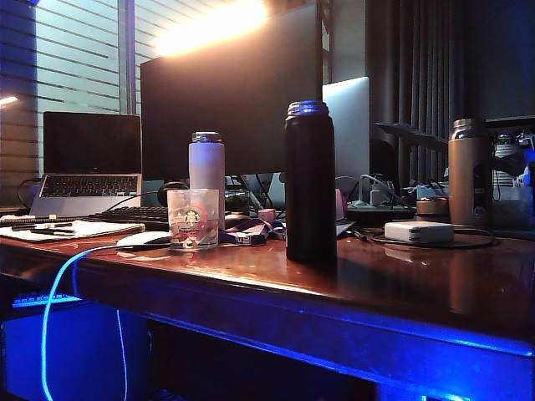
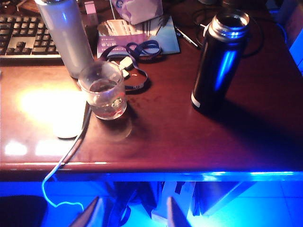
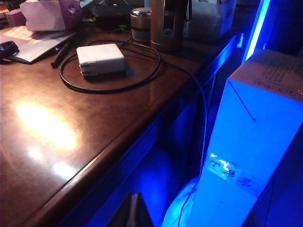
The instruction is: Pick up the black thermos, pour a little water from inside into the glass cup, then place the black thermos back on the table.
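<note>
Thermos and cup standing on the table; both grippers above table height, holding nothing.

The black thermos [image 1: 310, 180] stands upright, uncapped, on the table [image 1: 401, 280], set back from the thick front edge, with bare wood in front of it and to its right. The glass cup [image 1: 193, 219] stands well apart to its left, just in front of a white bottle [image 1: 206, 167] and beside a white mouse [image 1: 144, 241]. The left gripper [image 2: 133, 213] hangs above table height, fingers spread wide, empty. The right gripper [image 3: 135, 212] sits above table height, fingers pressed together, empty; a power adapter [image 3: 101, 59] ringed by its cable lies on the wood nearby.
</note>
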`<act>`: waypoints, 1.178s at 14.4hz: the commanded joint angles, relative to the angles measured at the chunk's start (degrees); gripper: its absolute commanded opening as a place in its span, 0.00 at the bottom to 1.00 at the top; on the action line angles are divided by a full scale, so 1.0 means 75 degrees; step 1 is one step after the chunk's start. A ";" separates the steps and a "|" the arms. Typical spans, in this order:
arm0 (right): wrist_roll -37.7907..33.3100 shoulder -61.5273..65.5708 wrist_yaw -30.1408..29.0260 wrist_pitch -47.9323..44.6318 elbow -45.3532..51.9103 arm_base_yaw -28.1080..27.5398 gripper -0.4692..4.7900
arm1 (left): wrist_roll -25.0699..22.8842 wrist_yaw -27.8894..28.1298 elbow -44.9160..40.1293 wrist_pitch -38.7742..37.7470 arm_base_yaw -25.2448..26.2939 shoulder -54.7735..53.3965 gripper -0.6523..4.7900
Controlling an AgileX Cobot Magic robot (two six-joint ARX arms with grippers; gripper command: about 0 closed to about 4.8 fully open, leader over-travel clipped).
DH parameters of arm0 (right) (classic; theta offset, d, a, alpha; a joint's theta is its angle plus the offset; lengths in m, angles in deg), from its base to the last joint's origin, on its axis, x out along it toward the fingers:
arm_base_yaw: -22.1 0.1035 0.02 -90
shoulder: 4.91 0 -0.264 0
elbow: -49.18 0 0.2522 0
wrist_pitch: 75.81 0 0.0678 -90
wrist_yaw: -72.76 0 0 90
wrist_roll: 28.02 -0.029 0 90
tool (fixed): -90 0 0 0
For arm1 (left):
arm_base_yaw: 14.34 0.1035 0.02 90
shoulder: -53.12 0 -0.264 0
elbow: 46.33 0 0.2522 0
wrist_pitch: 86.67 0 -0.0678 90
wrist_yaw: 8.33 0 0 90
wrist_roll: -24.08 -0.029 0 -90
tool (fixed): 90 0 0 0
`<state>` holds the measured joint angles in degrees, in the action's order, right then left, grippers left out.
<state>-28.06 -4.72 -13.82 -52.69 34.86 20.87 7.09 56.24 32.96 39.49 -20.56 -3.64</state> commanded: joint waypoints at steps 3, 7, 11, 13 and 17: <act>0.0003 -0.0006 0.0006 -0.0079 0.0026 0.0003 0.08 | 0.0003 -0.0038 0.0006 0.0041 -0.0006 0.0017 0.46; 0.0003 -0.0006 0.0006 -0.0076 0.0026 0.0003 0.08 | -0.0012 -0.0026 0.0006 0.0044 -0.0006 0.0017 0.46; 0.0003 -0.0006 0.0006 -0.0076 0.0026 0.0003 0.08 | -0.0096 0.0326 -0.0020 0.0265 0.0000 0.0254 0.45; 0.0003 -0.0006 0.0006 -0.0076 0.0026 0.0003 0.08 | -0.0423 0.1029 -0.0102 0.0289 0.0017 0.0525 0.45; 0.0003 -0.0006 0.0003 -0.0079 0.0026 0.0003 0.08 | -0.0061 0.1163 -0.1673 0.2113 0.0516 0.1556 0.45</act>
<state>-28.03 -4.72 -13.82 -52.66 34.86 20.87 5.51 65.00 22.06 51.23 -16.91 6.83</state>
